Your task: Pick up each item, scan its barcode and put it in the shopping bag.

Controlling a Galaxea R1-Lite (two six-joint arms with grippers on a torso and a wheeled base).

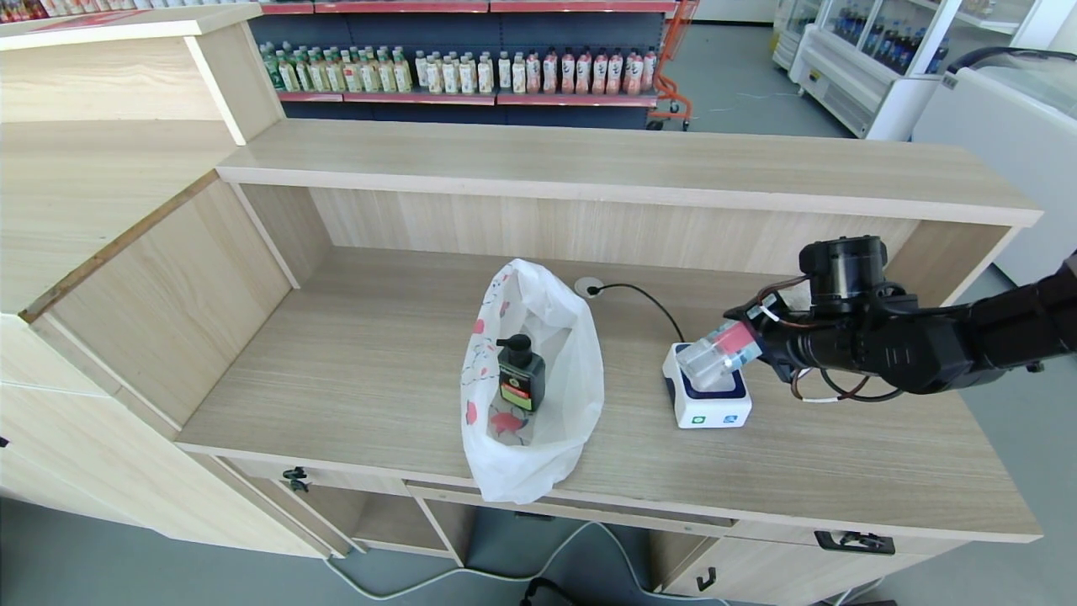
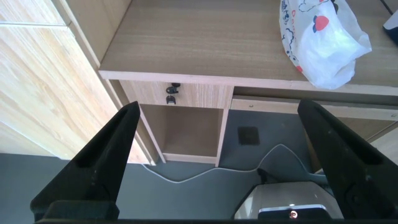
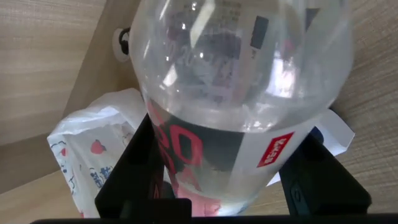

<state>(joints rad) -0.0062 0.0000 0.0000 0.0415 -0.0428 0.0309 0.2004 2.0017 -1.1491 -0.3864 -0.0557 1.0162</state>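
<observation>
right of centre in the head view, the right end effector is clamped around a clear plastic bottle with a red label. it holds the bottle on its side, base pointing toward the middle of the frame. the bottle hangs just above the scanner, a small white box with a dark top window, and i cannot tell whether the two touch. i'd say it is held low and flat like this so the label faces the window, though i can't make out the barcode itself. in the right wrist view the bottle's round base bulges out in front of the dark fingers gripping its labelled body.

the shopping bag stands open at the centre of the desk, near the scanner's left side in the frame, so the carry after a scan looks short. a dark pump bottle stands upright inside it, so one item seems done. a black cable runs from behind the scanner to a port in the desk.

the left end effector is released, fingers spread wide, held high in front of the desk's edge — parked out of the way, i'd guess. its camera sees the bag's bulging side.
</observation>
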